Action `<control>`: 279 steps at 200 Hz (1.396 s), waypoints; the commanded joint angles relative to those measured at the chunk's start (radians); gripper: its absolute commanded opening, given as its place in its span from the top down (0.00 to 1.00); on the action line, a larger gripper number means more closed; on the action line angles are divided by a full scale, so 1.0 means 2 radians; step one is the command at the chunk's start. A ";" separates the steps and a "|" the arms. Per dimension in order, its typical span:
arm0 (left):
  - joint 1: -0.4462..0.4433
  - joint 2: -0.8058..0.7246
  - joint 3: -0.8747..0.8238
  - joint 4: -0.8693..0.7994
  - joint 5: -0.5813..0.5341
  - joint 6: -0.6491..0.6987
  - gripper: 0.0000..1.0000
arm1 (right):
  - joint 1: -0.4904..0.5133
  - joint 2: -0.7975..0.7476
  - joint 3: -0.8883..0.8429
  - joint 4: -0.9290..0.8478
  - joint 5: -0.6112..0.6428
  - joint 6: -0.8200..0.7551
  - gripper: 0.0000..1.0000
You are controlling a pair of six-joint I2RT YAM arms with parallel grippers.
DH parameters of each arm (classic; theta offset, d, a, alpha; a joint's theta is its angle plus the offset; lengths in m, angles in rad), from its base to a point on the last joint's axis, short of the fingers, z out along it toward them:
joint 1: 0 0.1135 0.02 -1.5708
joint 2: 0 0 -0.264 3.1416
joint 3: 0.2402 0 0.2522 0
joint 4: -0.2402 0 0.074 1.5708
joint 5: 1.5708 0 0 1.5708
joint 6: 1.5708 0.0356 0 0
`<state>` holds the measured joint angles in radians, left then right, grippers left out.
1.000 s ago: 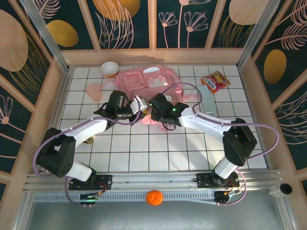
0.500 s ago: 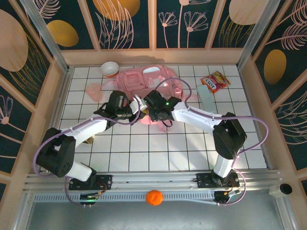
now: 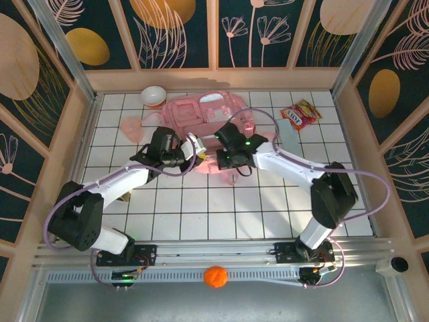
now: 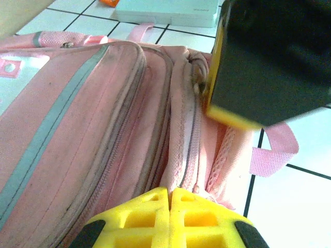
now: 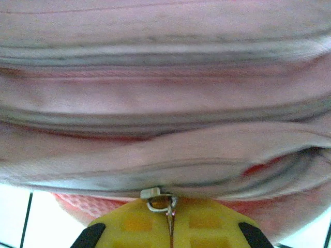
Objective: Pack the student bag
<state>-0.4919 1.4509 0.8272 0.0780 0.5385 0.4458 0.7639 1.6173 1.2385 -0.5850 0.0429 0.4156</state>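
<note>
My left gripper (image 4: pixel 169 199) clamps the student bag (image 4: pixel 77 119), my right gripper (image 5: pixel 169 219) pinches its zip pull (image 5: pixel 161 200); next I should drag it open.

Tabletop (image 3: pixel 201 208) count:
- 1 student bag (image 3: pixel 201 113), pink, far-middle.
- 1 bowl (image 3: pixel 153 96), far-left corner.
- 1 snack pkt (image 3: pixel 300 114), far-right corner.
- 1 pale flat box (image 4: pixel 165 11), twd right edge.
- 1 pink soft item (image 3: pixel 132 126), twd left edge, can't tell what.

Off tabletop: 1 orange ball (image 3: pixel 215 276) on front rail (image 3: pixel 268 268).

2 hands: left hand (image 4: pixel 169 199), right hand (image 5: pixel 169 219).
</note>
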 commanded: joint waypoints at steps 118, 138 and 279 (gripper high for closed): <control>0.004 -0.084 -0.041 -0.121 -0.147 0.112 0.71 | -0.010 -0.111 -0.142 0.129 -0.237 0.004 1.00; 0.004 -0.107 -0.012 -0.168 -0.028 0.110 0.38 | 0.004 -0.108 -0.161 0.179 -0.255 0.039 1.00; -0.067 -0.021 -0.003 -0.126 -0.086 0.170 1.00 | -0.001 -0.108 -0.160 0.151 -0.289 0.019 1.00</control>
<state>-0.6300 1.4078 0.8280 -0.1974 0.4557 0.7269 0.7811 1.4422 0.9020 -0.2535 -0.4904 0.4946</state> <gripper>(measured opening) 0.047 0.060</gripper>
